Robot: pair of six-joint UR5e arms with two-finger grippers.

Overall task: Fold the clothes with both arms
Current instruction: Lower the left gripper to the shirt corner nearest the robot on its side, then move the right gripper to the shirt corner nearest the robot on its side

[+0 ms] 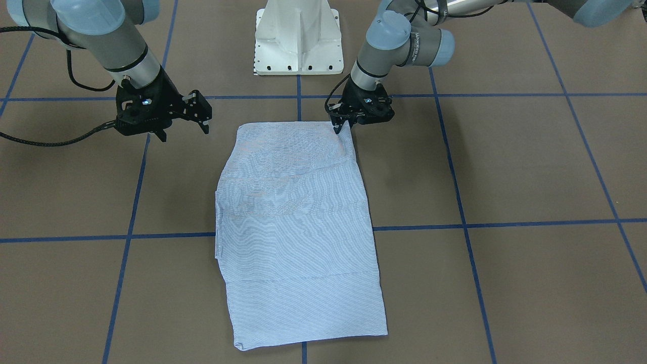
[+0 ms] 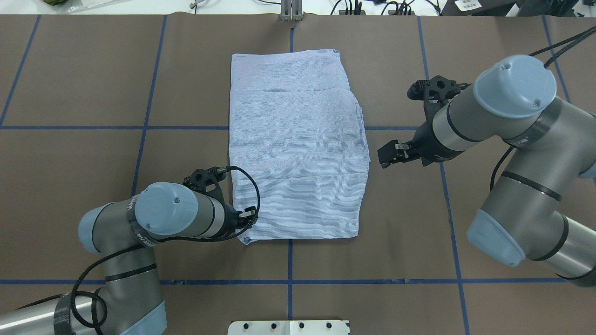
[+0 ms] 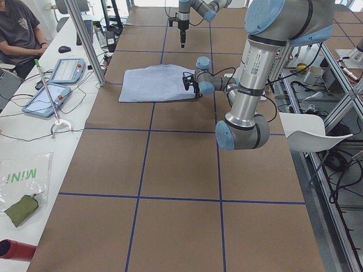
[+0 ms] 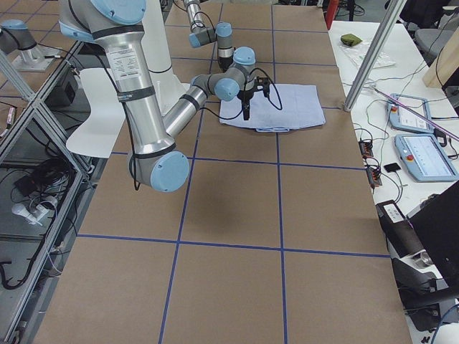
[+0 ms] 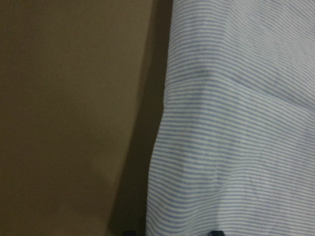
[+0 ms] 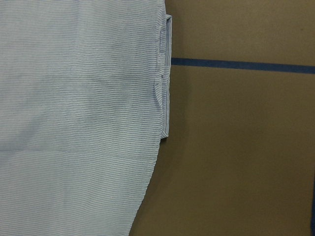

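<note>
The light blue striped shirt (image 1: pixel 298 227) lies folded into a long flat rectangle at the table's centre; it also shows in the overhead view (image 2: pixel 298 149). My left gripper (image 1: pixel 337 127) points down at the shirt corner nearest the robot on its left and is partly open, closing on that corner (image 2: pixel 246 235). The left wrist view is filled with the shirt's edge (image 5: pixel 236 123) close up. My right gripper (image 1: pixel 183 130) is open and empty, above the table beside the shirt's other side (image 2: pixel 389 156). The right wrist view shows that edge with a folded cuff (image 6: pixel 166 73). Collar, pocket and buttons are hidden.
The white pedestal base (image 1: pixel 297 38) stands behind the shirt. Blue tape lines (image 1: pixel 505 223) grid the brown table. Along the far side, an operator (image 3: pixel 20 28) sits by tablets (image 3: pixel 65 71) and a metal post (image 3: pixel 85 39).
</note>
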